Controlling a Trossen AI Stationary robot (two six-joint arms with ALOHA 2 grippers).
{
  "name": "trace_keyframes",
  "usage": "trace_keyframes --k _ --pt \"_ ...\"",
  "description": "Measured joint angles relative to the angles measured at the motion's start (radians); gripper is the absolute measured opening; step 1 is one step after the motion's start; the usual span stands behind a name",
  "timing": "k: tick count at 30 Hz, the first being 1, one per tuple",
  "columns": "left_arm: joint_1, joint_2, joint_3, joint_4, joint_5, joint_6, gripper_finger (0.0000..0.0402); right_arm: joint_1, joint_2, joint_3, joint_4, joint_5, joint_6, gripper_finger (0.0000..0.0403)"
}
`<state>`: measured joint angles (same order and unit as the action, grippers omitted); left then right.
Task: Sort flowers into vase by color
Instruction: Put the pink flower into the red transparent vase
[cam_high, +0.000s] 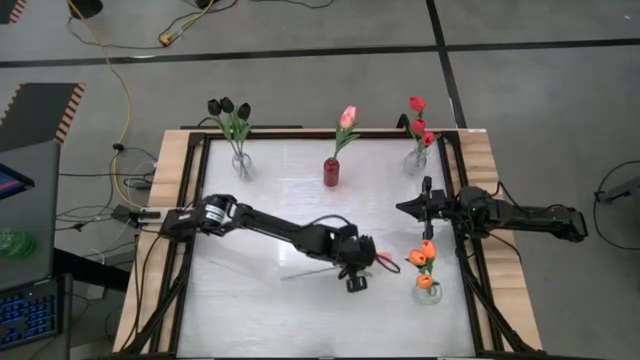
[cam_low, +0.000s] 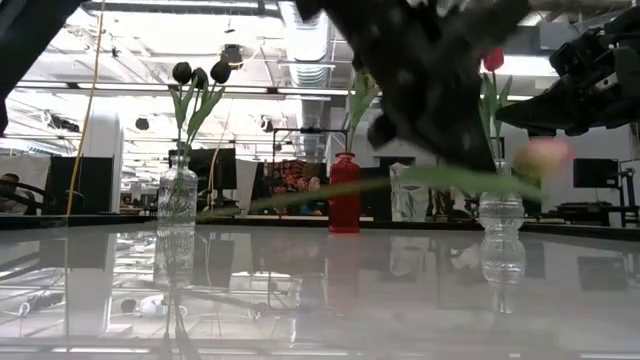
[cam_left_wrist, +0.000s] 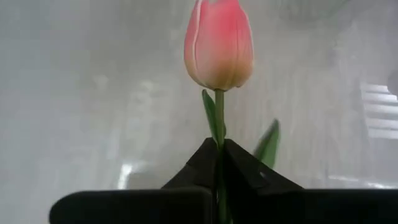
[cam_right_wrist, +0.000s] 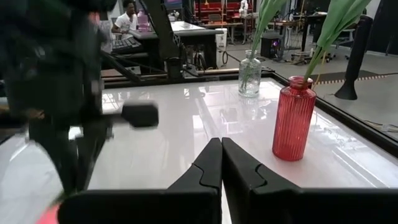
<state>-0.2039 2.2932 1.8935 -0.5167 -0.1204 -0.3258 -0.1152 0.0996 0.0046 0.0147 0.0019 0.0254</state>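
Observation:
My left gripper hovers over the table's middle right, shut on a pink tulip with a long green stem; the low view shows that tulip blurred. My right gripper waits shut near the right side. Along the far edge stand a clear vase with black tulips, a red vase with one pink tulip, and a clear vase with red tulips. Orange tulips stand in a clear vase at the near right. My left gripper pinches the pink tulip's stem between its two fingers, a short way below the head. The head sticks out past the fingertips toward the table's right. The flower is lifted clear of the table, its stem lying roughly level and trailing toward the left.
The red vase stands just beyond my right gripper, with the black-tulip vase farther off. The orange-tulip vase sits close to the held flower's head. Bare white table stretches across the near left. A person sits in the room beyond.

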Motion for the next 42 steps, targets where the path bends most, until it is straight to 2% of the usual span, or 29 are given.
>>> trace_keyframes --k 3,7,10,12,14,19,21,24,27,29,36,42 --pt "0.007 -0.07 -0.018 -0.007 -0.028 0.058 0.0002 -0.004 0.0 0.0 -0.001 -0.001 0.0 0.0033" --pt "0.018 -0.201 -0.059 -0.005 -0.131 0.119 0.0002 -0.004 0.0 0.0 -0.001 -0.001 -0.005 0.0033" --pt "0.024 -0.313 -0.156 0.065 -0.211 0.159 0.0002 -0.004 0.0 0.0 -0.001 -0.001 -0.008 0.0033" --pt "0.025 -0.391 -0.27 0.161 -0.236 0.165 0.0002 -0.004 0.0 0.0 -0.001 -0.001 -0.008 0.0033" --pt "0.028 -0.47 -0.416 0.313 -0.234 0.167 0.0002 -0.004 0.0 0.0 -0.001 -0.001 -0.008 0.0033" --pt "0.063 -0.621 -0.798 0.873 -0.224 0.259 0.0002 -0.004 0.0 0.0 0.0 -0.001 -0.008 0.0033" --pt "0.087 -0.657 -0.91 1.104 -0.211 0.317 0.0002 -0.004 0.0 0.0 -0.001 -0.001 -0.007 0.0033" --pt "0.13 -0.69 -1.01 1.4 -0.174 0.381 0.0002 -0.004 0.0 0.0 -0.001 -0.001 -0.008 0.0033" --pt "0.181 -0.693 -1.048 1.606 -0.139 0.414 0.0002 -0.004 0.0 0.0 -0.001 -0.001 -0.007 0.0033" --pt "0.217 -0.693 -1.049 1.686 -0.1 0.447 0.0002 -0.004 0.0 0.0 -0.001 -0.001 -0.007 0.0033" --pt "0.338 -0.691 -0.997 1.759 0.03 0.518 0.0002 -0.004 0.0 0.0 -0.001 -0.001 -0.007 0.0033" --pt "0.425 -0.691 -0.954 1.782 0.064 0.531 0.0002 -0.004 0.0 0.0 -0.002 -0.001 -0.007 0.0033"
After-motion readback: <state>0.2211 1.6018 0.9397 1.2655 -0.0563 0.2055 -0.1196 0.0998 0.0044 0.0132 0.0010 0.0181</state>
